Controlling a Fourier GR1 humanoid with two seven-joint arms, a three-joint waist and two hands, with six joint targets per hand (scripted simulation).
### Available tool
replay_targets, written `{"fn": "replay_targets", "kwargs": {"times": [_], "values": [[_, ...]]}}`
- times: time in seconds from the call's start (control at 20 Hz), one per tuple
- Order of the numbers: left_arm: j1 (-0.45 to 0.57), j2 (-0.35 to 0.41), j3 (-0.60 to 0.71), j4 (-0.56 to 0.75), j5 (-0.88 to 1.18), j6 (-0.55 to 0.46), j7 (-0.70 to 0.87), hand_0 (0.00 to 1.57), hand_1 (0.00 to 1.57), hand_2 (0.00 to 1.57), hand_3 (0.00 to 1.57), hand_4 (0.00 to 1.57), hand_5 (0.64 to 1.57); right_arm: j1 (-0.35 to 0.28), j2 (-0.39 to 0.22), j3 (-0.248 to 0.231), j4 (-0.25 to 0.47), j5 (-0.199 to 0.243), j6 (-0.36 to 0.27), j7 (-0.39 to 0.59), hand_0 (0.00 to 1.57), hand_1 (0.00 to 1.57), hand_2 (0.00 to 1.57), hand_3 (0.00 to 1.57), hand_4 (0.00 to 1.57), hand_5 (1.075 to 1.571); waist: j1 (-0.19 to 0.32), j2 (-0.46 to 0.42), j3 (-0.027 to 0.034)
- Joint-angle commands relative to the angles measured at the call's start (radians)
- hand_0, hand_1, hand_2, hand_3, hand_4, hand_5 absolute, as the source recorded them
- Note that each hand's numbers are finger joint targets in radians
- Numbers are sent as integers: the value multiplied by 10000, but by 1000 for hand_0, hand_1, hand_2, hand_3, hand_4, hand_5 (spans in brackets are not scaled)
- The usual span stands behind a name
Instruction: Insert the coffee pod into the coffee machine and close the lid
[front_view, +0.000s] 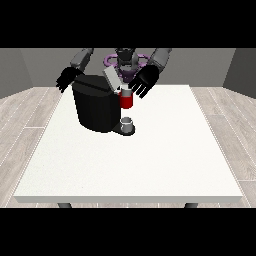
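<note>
Coffee machine (97, 107) on table (150, 165), far side; cup (128, 123) at its front-right base.

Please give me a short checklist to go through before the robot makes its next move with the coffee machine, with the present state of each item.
1. Lid open for loading: ok, it stands tilted up above the coffee machine.
2. Red part at the machine's front, perhaps the coffee pod: cannot tell whether it is the pod or whether it is seated.
3. Hand at the view's right near the lid: ok, it is beside the lid with its fingers spread.
4. Hand at the view's left out of the way: ok, it is behind the machine's far side, holding nothing.
5. Cup under the outlet: ok, it stands on the base.
</note>
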Motion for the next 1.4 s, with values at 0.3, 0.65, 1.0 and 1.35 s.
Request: {"fn": "replay_targets", "kwargs": {"times": [0.3, 0.65, 1.0, 1.35], "values": [[258, 32, -573, 121, -597, -444, -312, 0, 0, 0, 0, 0, 1571, 470, 270, 416, -22, 301, -132, -117, 0, 0, 0, 0, 447, 1571, -71, -166, -9], [-214, 327, -407, 38, -694, -630, -114, 0, 0, 0, 0, 0, 1571, 162, 207, 367, 136, 394, -274, 20, 0, 0, 0, 0, 360, 1571, -29, -65, -8], [550, -371, -585, -313, -731, -594, -56, 0, 0, 0, 0, 0, 1571, 480, 211, -92, 779, 90, -269, -530, 0, 0, 0, 0, 424, 1571, 631, -753, -7], [1562, -1104, -184, -729, -91, -477, -169, 0, 0, 0, 0, 0, 1571, 1107, -30, -698, 1217, -339, -149, -679, 0, 0, 0, 0, 383, 1571, 1357, -1728, -7]]}}
